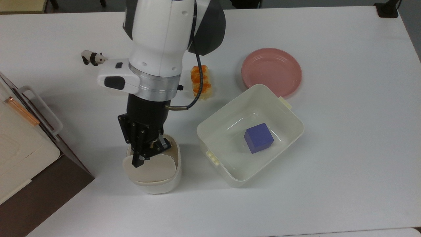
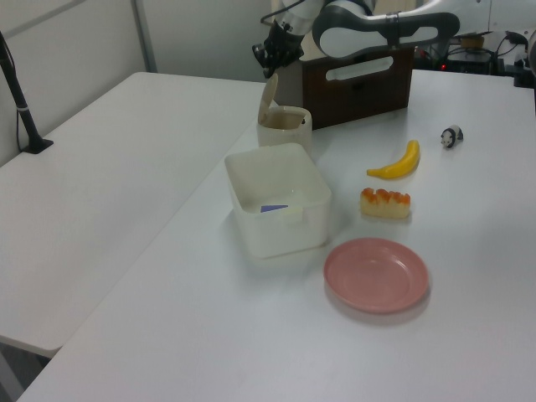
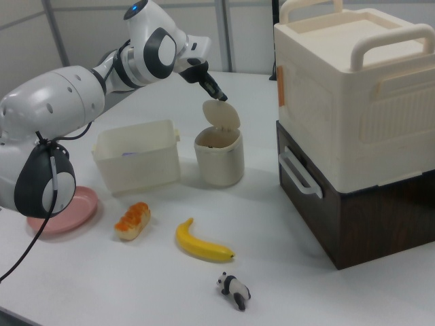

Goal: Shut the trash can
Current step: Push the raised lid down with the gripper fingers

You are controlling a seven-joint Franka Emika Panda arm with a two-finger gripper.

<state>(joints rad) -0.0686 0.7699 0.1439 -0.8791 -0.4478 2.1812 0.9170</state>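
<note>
Clearly small, rounded-square and cream-white, the trash can (image 1: 154, 179) at the top view's 7 o'clock on the white counter (image 1: 345, 131), near the cream tub (image 1: 286, 138) at its 3 o'clock. Beige hinged lid (image 3: 222, 115) tilted up, mouth uncovered. Pincer (image 1: 149, 154) right at the lid's top edge; pressed together.

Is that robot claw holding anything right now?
Nothing seems gripped. The gripper sits at the top edge of the trash can's raised lid, apparently pushing it rather than clamping it.
</note>
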